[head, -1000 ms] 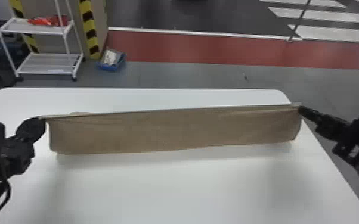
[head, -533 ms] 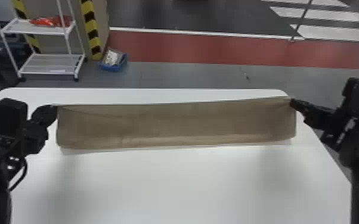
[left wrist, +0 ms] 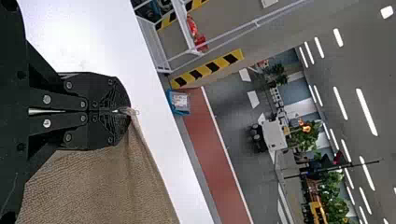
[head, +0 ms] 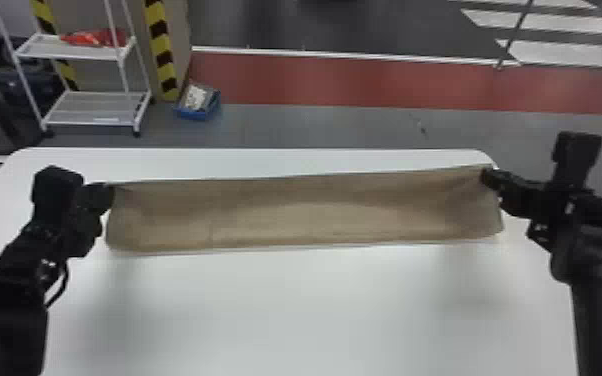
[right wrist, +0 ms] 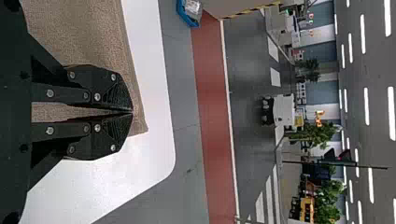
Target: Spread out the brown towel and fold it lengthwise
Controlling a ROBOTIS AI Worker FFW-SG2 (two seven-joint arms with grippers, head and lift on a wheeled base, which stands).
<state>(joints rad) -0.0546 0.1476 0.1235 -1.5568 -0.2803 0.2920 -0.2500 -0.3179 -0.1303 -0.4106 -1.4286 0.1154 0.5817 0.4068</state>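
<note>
The brown towel (head: 305,212) stretches as a long strip across the white table, its upper edge held up between the two grippers. At its far left corner is my left gripper (head: 110,191); at its far right corner is my right gripper (head: 486,176). In the left wrist view, the left gripper (left wrist: 122,111) is shut on a pinch of the towel (left wrist: 100,186), which hangs away from the fingertips. In the right wrist view, the right gripper (right wrist: 127,112) has its fingertips closed together on the towel (right wrist: 88,32) near a corner.
The white table (head: 310,310) extends beneath and in front of the towel, with its far edge just behind. Beyond it on the floor stand a white shelf rack (head: 90,107) at the left and a blue bin (head: 198,101).
Both grippers have moved, mostly toward the far side of the table, the left also inward, carrying the towel's upper edge along. More of the towel's near face shows.
</note>
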